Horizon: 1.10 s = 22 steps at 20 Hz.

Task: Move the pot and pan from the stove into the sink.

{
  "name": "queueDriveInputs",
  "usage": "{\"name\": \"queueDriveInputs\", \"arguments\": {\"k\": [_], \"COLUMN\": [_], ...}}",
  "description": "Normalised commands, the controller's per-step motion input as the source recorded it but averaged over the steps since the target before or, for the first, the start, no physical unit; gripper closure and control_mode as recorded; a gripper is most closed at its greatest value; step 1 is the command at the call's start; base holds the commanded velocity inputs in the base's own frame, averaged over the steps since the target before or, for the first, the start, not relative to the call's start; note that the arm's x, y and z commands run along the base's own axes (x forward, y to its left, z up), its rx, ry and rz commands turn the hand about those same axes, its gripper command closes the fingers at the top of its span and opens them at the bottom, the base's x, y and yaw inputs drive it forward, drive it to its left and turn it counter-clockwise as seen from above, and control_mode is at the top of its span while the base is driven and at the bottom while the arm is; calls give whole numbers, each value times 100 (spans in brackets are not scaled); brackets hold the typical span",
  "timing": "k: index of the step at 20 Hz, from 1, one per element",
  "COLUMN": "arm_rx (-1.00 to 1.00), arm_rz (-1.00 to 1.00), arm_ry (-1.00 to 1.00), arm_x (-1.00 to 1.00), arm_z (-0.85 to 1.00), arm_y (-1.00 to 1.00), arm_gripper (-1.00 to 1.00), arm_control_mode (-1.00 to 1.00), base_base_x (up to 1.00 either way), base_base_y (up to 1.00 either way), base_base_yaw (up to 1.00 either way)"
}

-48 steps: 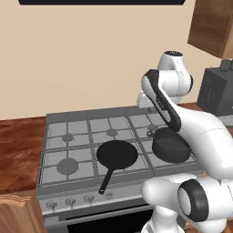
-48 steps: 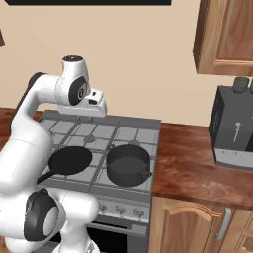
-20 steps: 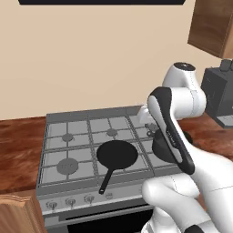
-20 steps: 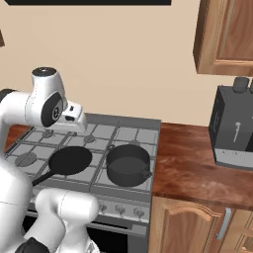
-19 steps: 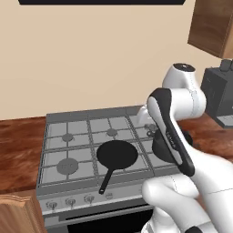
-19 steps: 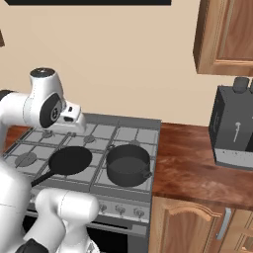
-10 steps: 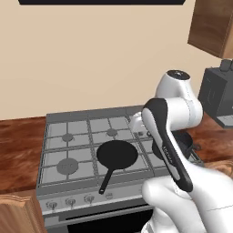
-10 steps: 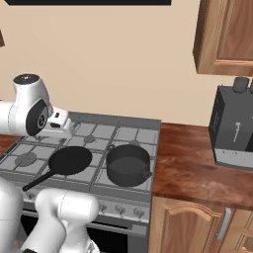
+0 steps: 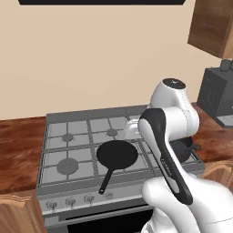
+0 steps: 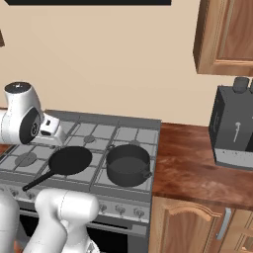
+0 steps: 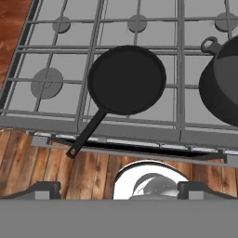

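Task barely begun: the pan (image 9: 117,154) sits at the stove's (image 9: 68,136) front middle, the pot (image 10: 128,164) at its front right corner, both untouched, while I hold the jaws spread wide and empty above.

Hand (image 11: 119,189) wide open, empty, pointing downward

You won't find any text you can read here. The dark appliance (image 10: 233,127) on the counter at the right carries a small white mark on its front, but it is too small to make out. The stove (image 10: 89,148) knobs show no legible markings.
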Motion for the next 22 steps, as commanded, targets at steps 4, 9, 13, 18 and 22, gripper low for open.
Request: {"name": "queueDriveInputs", "arguments": {"k": [4, 9, 13, 18, 22], "arm_rx": [2, 0, 0, 0, 0], "arm_rz": [0, 0, 0, 0, 0], "arm_ry": [1, 3, 3, 3, 1], "arm_x": [-7, 0, 0, 0, 0], "arm_z": [-29, -34, -36, -38, -37], "arm_y": [21, 20, 21, 22, 20], "arm_gripper": [-100, -100, -100, -100, -100], "arm_control_mode": [-100, -100, -100, -100, -100], "base_base_x": [0, 0, 0, 0, 0], "base_base_y": [0, 0, 0, 0, 0], "base_base_yaw": [0, 0, 0, 0, 0]}}
